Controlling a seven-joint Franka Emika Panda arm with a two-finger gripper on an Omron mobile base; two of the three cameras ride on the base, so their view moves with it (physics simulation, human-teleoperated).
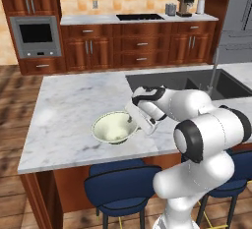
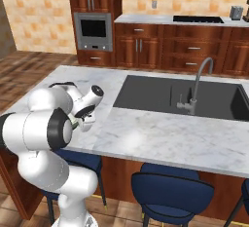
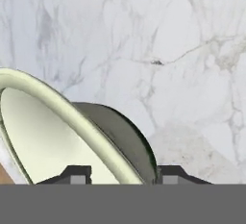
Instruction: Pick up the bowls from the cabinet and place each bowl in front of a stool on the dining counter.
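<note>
Okay, left base view: the beige-olive bowl [image 1: 114, 127] sits upright on the marble worktop [image 1: 69, 105], near its front edge, right above a blue stool [image 1: 120, 186] at roughly 6 o'clock from it. The hand [image 1: 133, 120] is at the bowl's 3 o'clock rim, angled down and in. Placement looks done to me; the step in hand is release and clear. To do it well: let the fingers spread fully before any lift, then pull straight up and off the rim, no sideways drag, or the bowl tips or skids toward the edge.

Right base view: the arm's own body covers the bowl. The hand [image 2: 80, 119] pokes out at the worktop's near left corner, with the sink [image 2: 180, 97] well apart at 2 o'clock. A second stool [image 2: 170, 192] stands further right, nothing in front of it yet.

Hand view: the fingertips [image 3: 77, 174] straddle the bowl wall, one inside on the cream surface, one outside on the dark olive side. The jaws stand part open around the rim; I can't tell whether the pads touch it. Bowl looks glossy, cream interior, pale thick rim, dark olive-green outer wall, thin enough to pinch.
</note>
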